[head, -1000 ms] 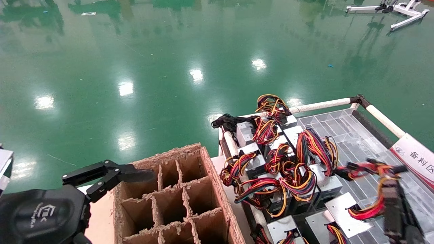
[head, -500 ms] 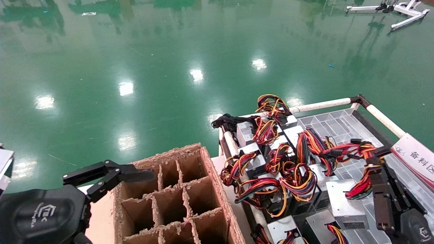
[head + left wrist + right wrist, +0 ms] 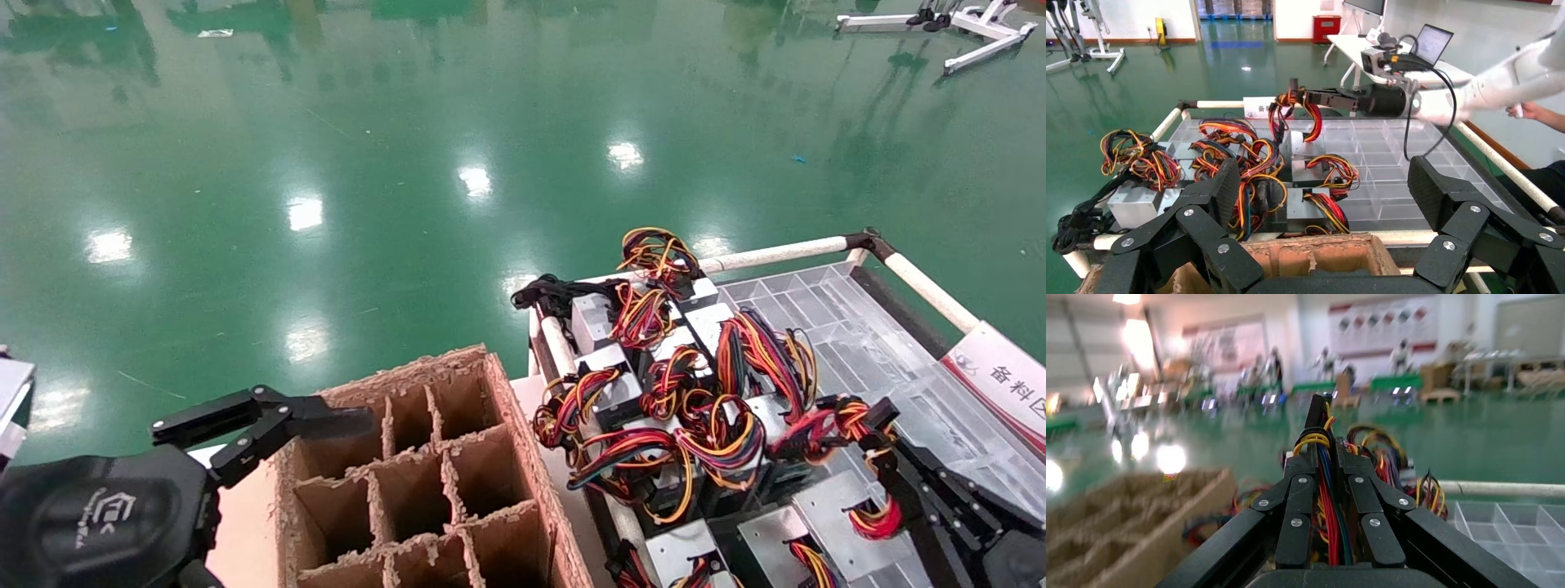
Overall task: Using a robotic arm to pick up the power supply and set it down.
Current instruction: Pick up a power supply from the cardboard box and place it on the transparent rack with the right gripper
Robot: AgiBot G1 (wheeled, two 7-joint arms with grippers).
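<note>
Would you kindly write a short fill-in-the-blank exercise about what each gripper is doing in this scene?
1. The right gripper is shut on a bundle of ____.
2. The left gripper, fingers open, hovers at the ____ box with dividers.
3. The power supplies sit on a clear tray edged by ____ rails.

Missing words: wires; cardboard; white

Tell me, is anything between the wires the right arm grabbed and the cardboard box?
Yes. A heap of silver power supplies with tangled coloured wires lies between the brown divided cardboard box and the right gripper, shut on a red wire bundle.
</note>
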